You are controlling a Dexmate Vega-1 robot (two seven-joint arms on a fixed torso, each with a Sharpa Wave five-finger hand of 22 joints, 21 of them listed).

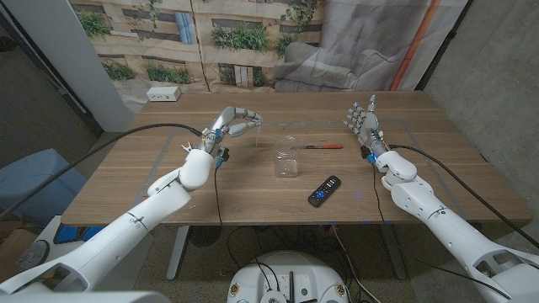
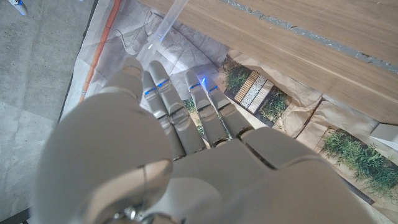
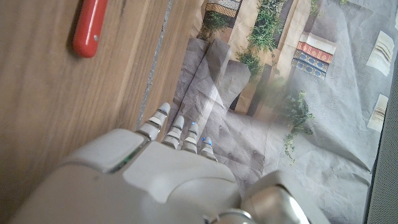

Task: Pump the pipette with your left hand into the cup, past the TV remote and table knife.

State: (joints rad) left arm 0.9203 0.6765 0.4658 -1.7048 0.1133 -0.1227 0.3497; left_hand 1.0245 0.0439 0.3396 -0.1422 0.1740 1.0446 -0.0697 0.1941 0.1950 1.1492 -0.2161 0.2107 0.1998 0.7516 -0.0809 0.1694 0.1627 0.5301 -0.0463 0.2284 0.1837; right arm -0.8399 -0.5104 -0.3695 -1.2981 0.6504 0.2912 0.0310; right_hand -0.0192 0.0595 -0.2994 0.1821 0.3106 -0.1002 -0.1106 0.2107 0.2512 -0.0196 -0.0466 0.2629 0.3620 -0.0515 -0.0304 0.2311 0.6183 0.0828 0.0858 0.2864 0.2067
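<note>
My left hand (image 1: 229,126) hovers over the table's left-middle part, fingers curled around a clear pipette (image 1: 256,132) whose tip points down, left of the cup. In the left wrist view the pipette's tube (image 2: 166,23) sticks out beyond the curled fingers (image 2: 163,93). The clear plastic cup (image 1: 287,160) stands upright at the table's middle. Behind it on the right lies a table knife (image 1: 319,146) with a red handle (image 3: 89,26). A black TV remote (image 1: 324,190) lies in front of the cup on the right. My right hand (image 1: 364,124) stands raised with fingers apart, empty, right of the knife.
A white box (image 1: 163,93) sits at the back left corner of the wooden table (image 1: 168,185). Grey tape lines mark the tabletop. A printed backdrop and grey cloth hang behind the far edge.
</note>
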